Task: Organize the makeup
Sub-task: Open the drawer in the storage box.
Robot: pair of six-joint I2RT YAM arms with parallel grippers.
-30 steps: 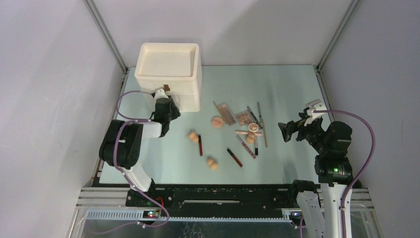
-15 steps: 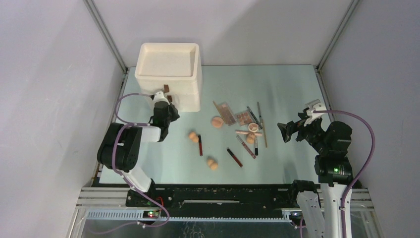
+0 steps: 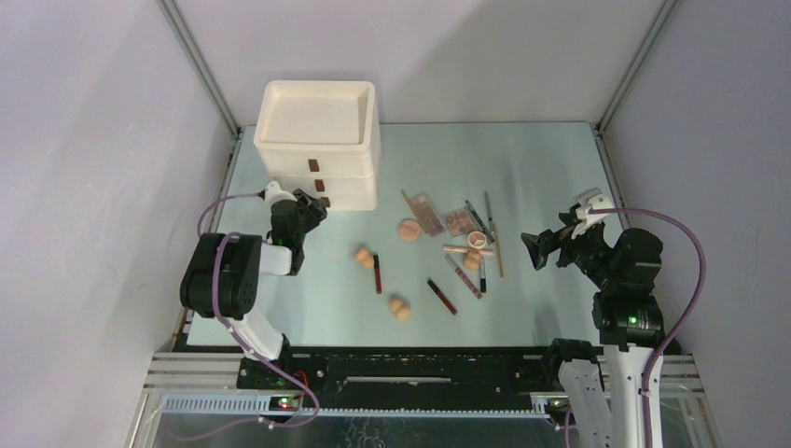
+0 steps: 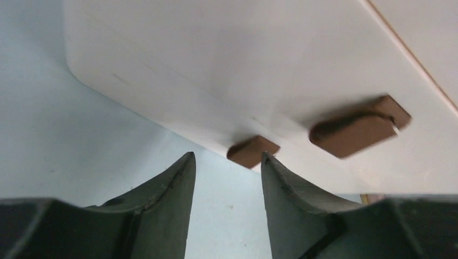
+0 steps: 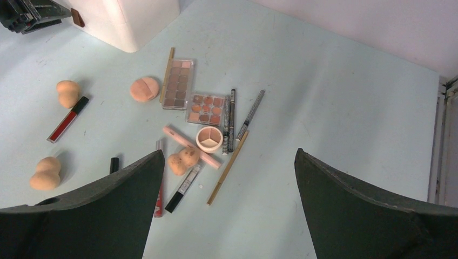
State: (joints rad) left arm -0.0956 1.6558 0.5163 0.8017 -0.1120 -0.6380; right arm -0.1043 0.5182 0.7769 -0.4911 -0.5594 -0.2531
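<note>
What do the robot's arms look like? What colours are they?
Both are chunky black parts joined by white ones. The left arm and right arm each trail a looping purple cable. The left gripper and right gripper each have two dark, pointed fingers. A tiny green light glows low on the right arm.

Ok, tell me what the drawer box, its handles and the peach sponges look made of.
The drawer box looks like cream plastic: smooth, matte, moulded rounded corners. Its handles are brown tabs with a faint sheen, likely leather, possibly imitation. The sponges look like soft foam: matte, peach, pinched at the waist.
</note>
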